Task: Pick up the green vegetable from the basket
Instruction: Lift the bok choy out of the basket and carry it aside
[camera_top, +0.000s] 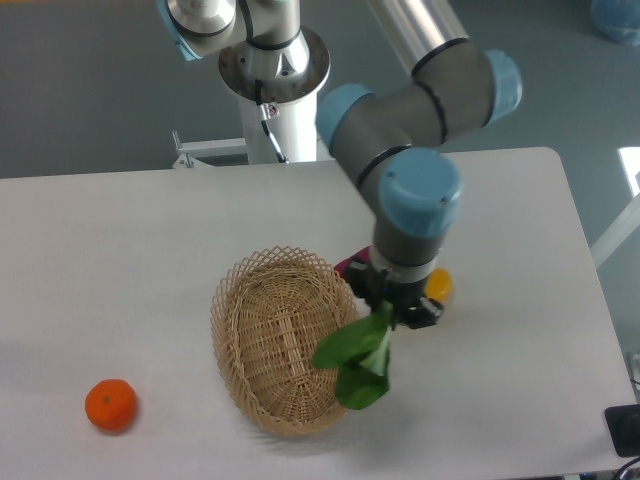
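Observation:
The green vegetable (357, 362), a bok choy with floppy dark green leaves, hangs from my gripper (395, 310) in the air over the right rim of the basket (282, 341). The gripper is shut on its stalk end, which is hidden between the fingers. The leaves dangle down past the basket's right edge. The tan wicker basket lies on the white table and holds nothing that I can see.
An orange (110, 405) sits at the front left of the table. The yellow oblong vegetable (438, 284) and the purple-red one (347, 266) lie behind my gripper, mostly hidden by the arm. A dark object (624, 428) is at the table's front right corner.

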